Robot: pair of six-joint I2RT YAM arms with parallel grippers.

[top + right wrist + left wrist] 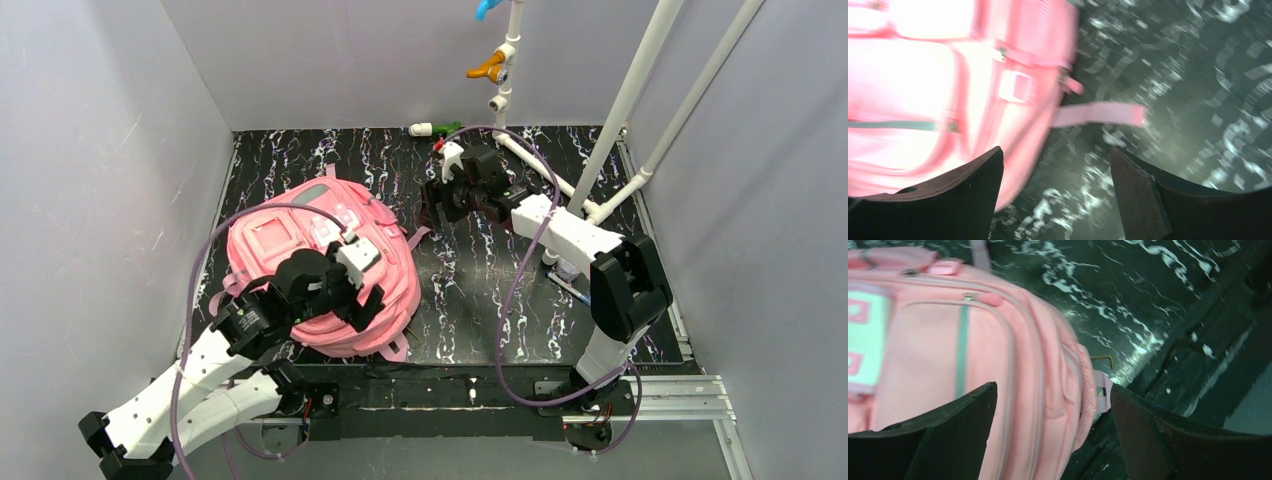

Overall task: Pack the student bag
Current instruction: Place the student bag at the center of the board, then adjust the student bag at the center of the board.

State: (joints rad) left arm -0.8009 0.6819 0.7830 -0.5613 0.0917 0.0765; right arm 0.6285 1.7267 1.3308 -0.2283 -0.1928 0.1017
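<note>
The student bag [272, 240] is big and pink. It lies on the dark bench [480, 290] in the left half of the top view, with its front pocket facing up. A thin green stripe and zips run over the front. One pink strap [1098, 114] sticks out flat on the bench, at the middle of the right wrist view.

The left tool [352, 290] is over the lower right part of the bag. Its two black fingers are wide apart and hold nothing. I cannot tell if they touch the cloth.

The right tool [440, 205] is near the middle of the top view, just right of the bag. Its fingers are apart too, with nothing in them.

White pipes [630, 95] stand at the upper right, and a yellow handle [487, 68] is on one.
</note>
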